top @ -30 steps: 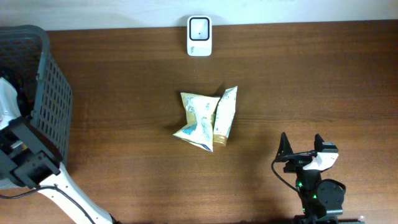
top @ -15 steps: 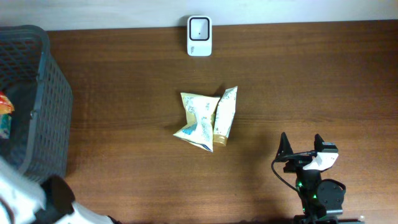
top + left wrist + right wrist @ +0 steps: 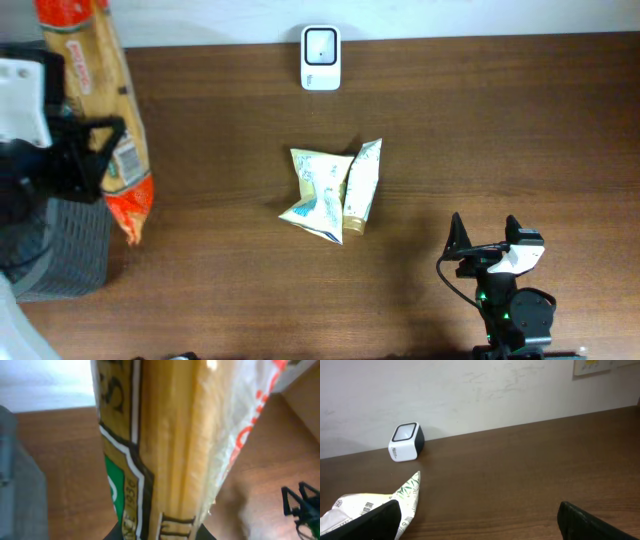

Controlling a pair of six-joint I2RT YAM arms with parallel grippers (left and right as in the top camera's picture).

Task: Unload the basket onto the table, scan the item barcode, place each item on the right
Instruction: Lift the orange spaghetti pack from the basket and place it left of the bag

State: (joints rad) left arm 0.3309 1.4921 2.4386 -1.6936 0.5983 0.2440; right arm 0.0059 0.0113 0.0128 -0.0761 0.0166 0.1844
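Two pincers are in view, and only one is busy. The left pincer point(image 3: 100, 150) is closed tight on a long red-and-clear plastic packet of spaghetti point(image 3: 85, 60). It grips the packet partway along its length, up in the air at the left side of the brown wooden surface point(image 3: 500, 120). Just beside and below sits the dark grey plastic basket point(image 3: 60, 250). In the left wrist view the packet point(image 3: 165, 445) fills the middle of the picture, and the yellow sticks show through the wrap. A small white label sits on the packet close to the pincer (too small to read, but it may be the barcode).

The small white box scanner point(image 3: 321, 58) stands at the far edge of the surface, well apart from the packet, with its window facing up. I think the packet is being carried out of the basket to be set down on the surface — a move not yet done.

Between them lie two pale yellow pouches point(image 3: 330, 192), touching each other. The right pincer point(image 3: 487, 235) waits near the front edge with its jaws wide apart, holding nothing — out of the way, I guess.
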